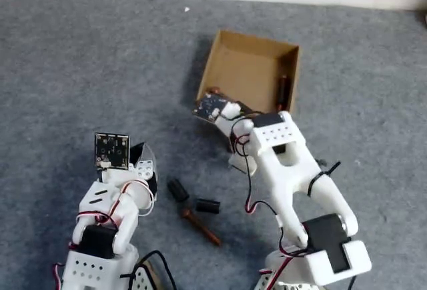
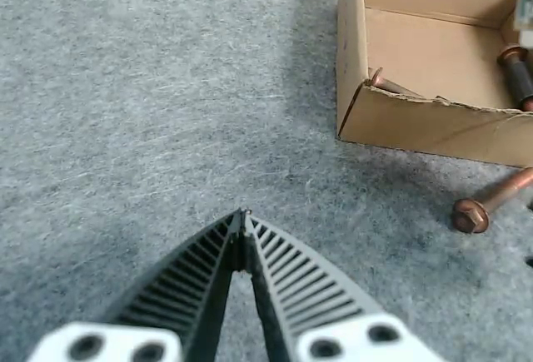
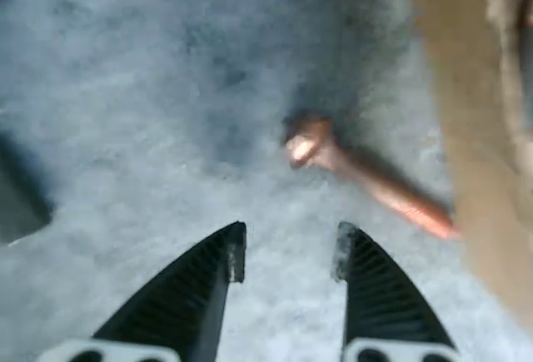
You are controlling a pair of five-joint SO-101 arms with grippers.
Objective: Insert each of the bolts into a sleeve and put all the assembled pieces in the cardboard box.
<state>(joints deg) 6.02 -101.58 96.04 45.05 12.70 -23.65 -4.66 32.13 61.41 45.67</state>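
One copper-coloured metal bolt lies on the grey felt desk just ahead of the right hand, half-open and empty, its shank slanting toward the brown cardboard box at the hand's three o'clock.

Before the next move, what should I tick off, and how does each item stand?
1. Right claw open: ok.
2. Bolt lies ahead of it, loose on the carpet: ok.
3. Room between bolt and cardboard box wall: cannot tell.
4. Left claw shut, empty, apart from that bolt: ok.
5. Two sleeves lie free on the carpet: ok.
6. Everything boxed: not ok; an assembled piece lies inside, sleeves outside.
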